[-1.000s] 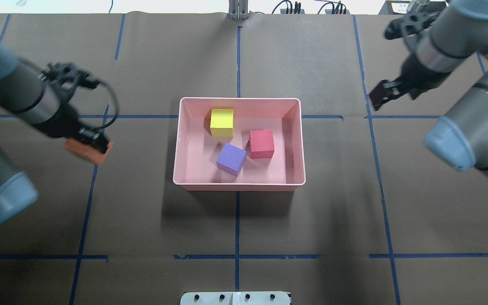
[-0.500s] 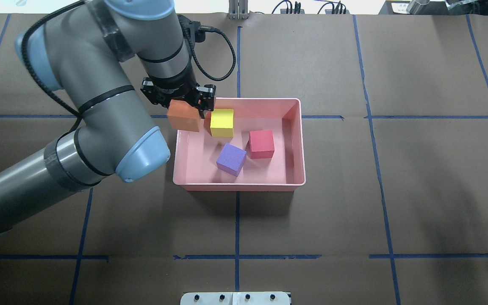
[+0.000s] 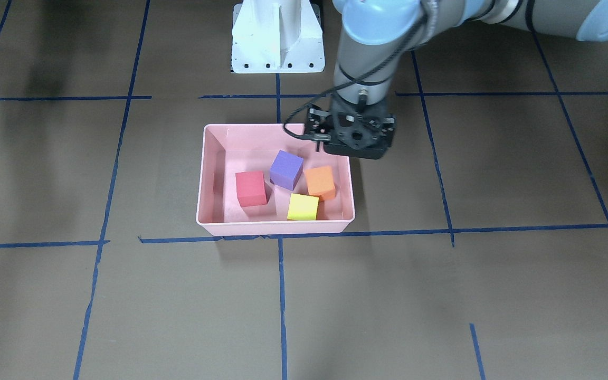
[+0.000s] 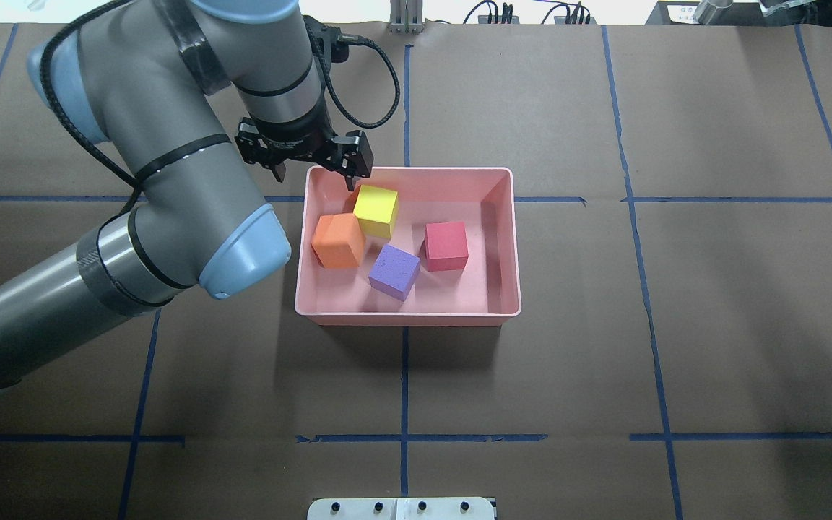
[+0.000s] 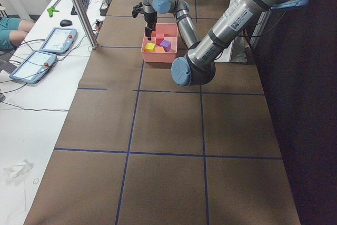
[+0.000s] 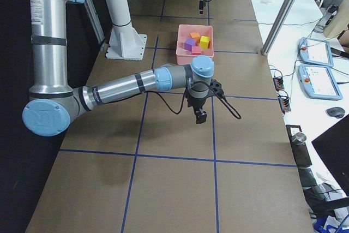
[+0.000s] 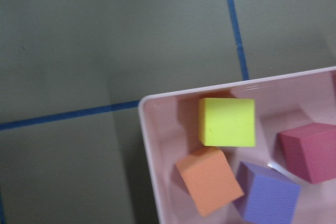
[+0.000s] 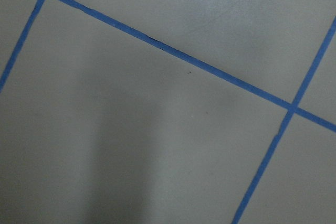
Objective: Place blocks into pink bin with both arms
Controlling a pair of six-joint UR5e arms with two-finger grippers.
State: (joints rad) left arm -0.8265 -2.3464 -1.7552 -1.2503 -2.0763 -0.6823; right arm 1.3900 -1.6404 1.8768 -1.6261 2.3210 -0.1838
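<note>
My left gripper hangs spread over the pink bin at its corner toward the desk's far-left, blocking entry there. The orange block, yellow block, purple block and red block crowd the middle. I see bare floor toward the desk's near-right corner.

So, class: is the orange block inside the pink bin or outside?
Inside: the orange block lies within the pink bin, beside the yellow block.

Overhead, front, 2 end views and close left wrist share the pink bin.
</note>
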